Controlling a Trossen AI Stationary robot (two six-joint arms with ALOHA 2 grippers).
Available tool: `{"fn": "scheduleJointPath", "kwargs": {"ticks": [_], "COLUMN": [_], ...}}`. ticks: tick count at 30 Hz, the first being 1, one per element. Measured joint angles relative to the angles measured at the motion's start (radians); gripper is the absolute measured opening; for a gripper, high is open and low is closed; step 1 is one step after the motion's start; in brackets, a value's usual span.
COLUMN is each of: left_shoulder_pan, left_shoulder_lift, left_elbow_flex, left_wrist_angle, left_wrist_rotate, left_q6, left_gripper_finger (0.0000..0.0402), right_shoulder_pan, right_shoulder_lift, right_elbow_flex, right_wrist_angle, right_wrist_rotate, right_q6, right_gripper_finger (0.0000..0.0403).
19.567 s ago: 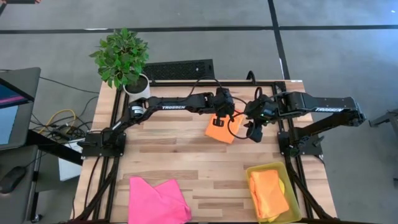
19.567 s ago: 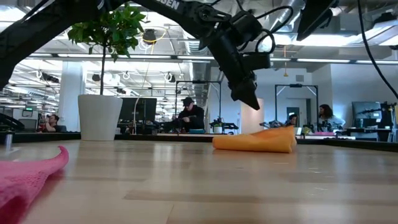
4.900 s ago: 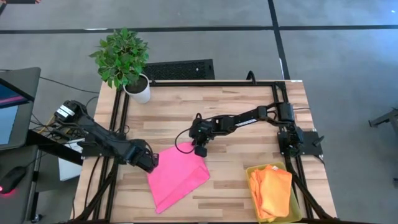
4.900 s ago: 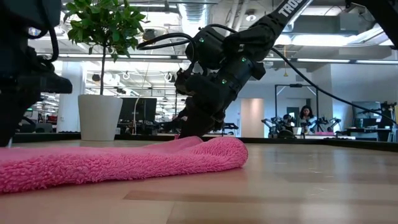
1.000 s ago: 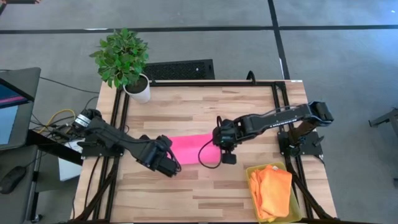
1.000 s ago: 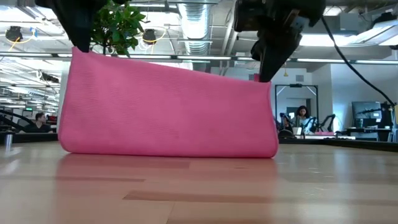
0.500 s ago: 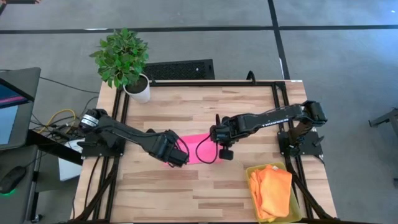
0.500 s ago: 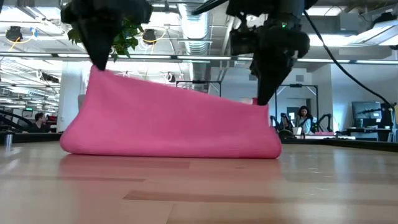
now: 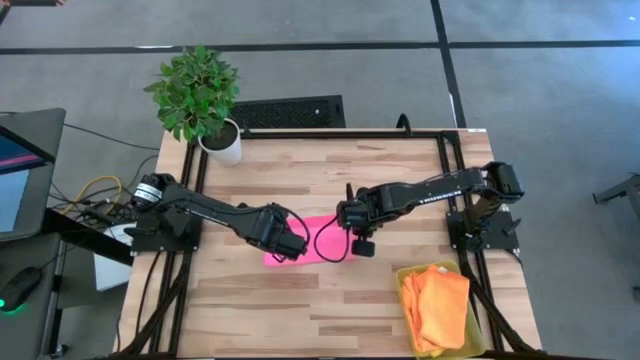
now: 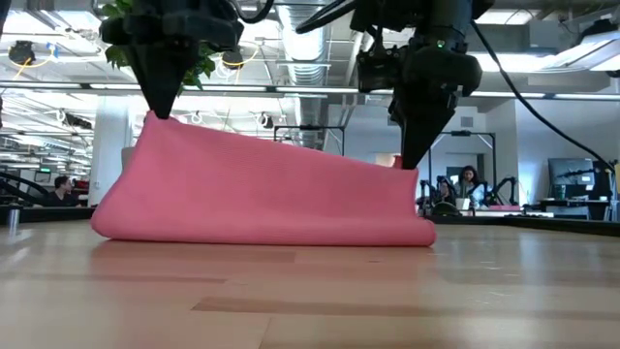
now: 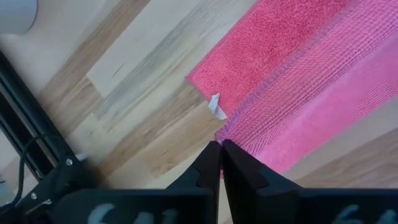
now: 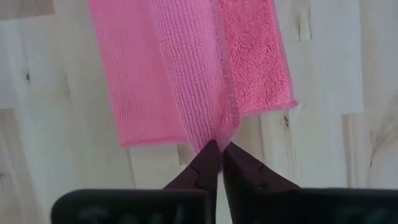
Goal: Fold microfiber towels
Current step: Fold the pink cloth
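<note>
A hot pink microfiber towel [image 9: 318,240] hangs doubled between my two grippers at mid-table, and its bottom fold [image 10: 262,233] rests on the wood. My left gripper [image 9: 292,245] is shut on the towel's upper left corner, the higher one in the low view. My right gripper [image 9: 350,228] is shut on the upper right corner, which sits lower. The top edge [image 10: 281,145] slopes down from left to right. Orange towels [image 9: 436,308] lie in a yellow bin. My left gripper pinches the towel's upper corner [image 11: 231,134] between its two fingers, which come from above and point down. The cloth hangs below them with its bottom fold on the table. My right gripper pinches the towel's other upper corner [image 12: 214,138] between its fingers, also from above. The cloth hangs below, and its top edge runs nearly straight to the left gripper.
The yellow bin [image 9: 404,275] stands at the table's near right corner. A potted plant [image 9: 200,95] stands at the far left corner. Bare wood lies in front of the towel toward the near edge.
Both grippers have come down with the towel's top corners. My left gripper has also moved toward the far edge and the right. The towel's top edge has sunk, and more of its lower part has settled onto the table.
</note>
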Motion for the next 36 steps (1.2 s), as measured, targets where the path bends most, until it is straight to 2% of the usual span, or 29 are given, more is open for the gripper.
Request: {"fn": "scheduleJointPath", "kwargs": {"ticks": [8, 16, 20, 25, 27, 36], "left_shoulder_pan": [0.019, 0.04, 0.024, -0.016, -0.027, -0.079], "left_shoulder_lift": [0.0, 0.0, 0.0, -0.001, -0.001, -0.001], "left_elbow_flex": [0.0, 0.0, 0.0, 0.0, 0.0, -0.035], "left_wrist_angle": [-0.025, -0.047, -0.053, -0.047, -0.028, 0.164], "left_wrist_rotate": [-0.003, -0.061, -0.037, 0.129, 0.181, 0.201], "left_q6": [0.01, 0.031, 0.087, 0.195, 0.221, 0.247], "left_gripper_finger": [0.0061, 0.012, 0.0125, 0.0117, 0.0114, 0.0113], "right_shoulder_pan": [-0.007, -0.018, -0.038, -0.062, -0.065, -0.064], "right_shoulder_lift": [0.0, 0.0, -0.006, -0.033, -0.058, -0.204], "right_elbow_flex": [0.0, 0.0, 0.034, 0.094, 0.111, 0.125], "right_wrist_angle": [0.029, 0.049, -0.044, -0.158, -0.146, -0.141], "right_wrist_rotate": [0.001, 0.007, -0.038, -0.132, -0.154, -0.249], "right_q6": [-0.002, -0.053, -0.046, -0.046, -0.046, -0.045], "right_gripper_finger": [0.0081, 0.0161, 0.019, 0.0206, 0.0208, 0.0199]}}
